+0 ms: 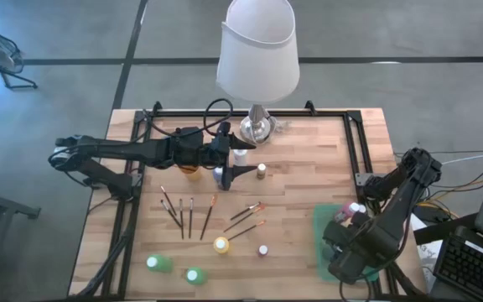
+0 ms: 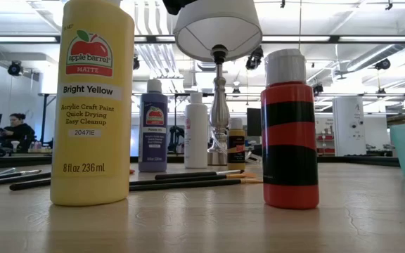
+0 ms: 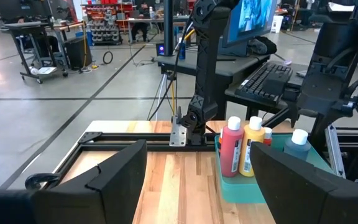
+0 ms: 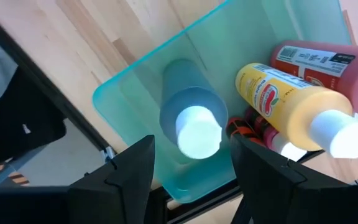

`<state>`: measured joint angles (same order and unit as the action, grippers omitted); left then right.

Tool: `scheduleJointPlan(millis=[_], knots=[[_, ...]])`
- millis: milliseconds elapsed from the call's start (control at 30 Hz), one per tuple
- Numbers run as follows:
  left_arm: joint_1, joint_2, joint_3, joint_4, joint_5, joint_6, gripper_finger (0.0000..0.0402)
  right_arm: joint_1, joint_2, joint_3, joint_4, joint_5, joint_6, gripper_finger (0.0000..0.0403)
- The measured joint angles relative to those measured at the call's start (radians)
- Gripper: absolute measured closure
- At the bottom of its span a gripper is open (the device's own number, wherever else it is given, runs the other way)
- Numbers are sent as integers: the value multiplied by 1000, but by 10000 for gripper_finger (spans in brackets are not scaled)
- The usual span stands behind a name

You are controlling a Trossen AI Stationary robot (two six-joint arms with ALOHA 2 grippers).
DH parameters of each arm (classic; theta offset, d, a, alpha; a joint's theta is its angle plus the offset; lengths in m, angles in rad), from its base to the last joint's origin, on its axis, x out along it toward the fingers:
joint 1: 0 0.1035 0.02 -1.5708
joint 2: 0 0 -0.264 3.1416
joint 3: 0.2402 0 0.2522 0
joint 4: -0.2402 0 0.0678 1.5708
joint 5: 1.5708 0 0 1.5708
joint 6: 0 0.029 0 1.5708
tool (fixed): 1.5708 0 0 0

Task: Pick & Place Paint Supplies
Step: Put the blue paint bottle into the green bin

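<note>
The right claw (image 4: 188, 165) hangs spread over a blue bottle (image 4: 190, 127) standing in the green tray (image 4: 129, 87), gripping nothing. The left claw (image 1: 237, 161) hovers released mid-bench, empty.

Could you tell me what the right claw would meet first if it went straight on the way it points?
Probably the white cap of the blue paint bottle standing in the green tray, centred between the open right claw.

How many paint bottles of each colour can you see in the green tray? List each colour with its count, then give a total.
Red bottle: 1
Yellow bottle: 1
Blue bottle: 1
Small red-and-black bottle: 1
Total showing in the green tray: 4
</note>
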<state>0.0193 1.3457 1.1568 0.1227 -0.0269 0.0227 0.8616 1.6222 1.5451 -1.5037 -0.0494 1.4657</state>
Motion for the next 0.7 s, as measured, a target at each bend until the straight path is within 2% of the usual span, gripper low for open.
scheduleJointPlan(millis=[367, 700], knots=[[0, 0, 0, 0, 0, 0, 113, 6, -1, -50, 59, -3, -3, 200], [-1, 0, 0, 0, 0, 0, 113, 13, -2, -95, 97, -29, -5, 236]])
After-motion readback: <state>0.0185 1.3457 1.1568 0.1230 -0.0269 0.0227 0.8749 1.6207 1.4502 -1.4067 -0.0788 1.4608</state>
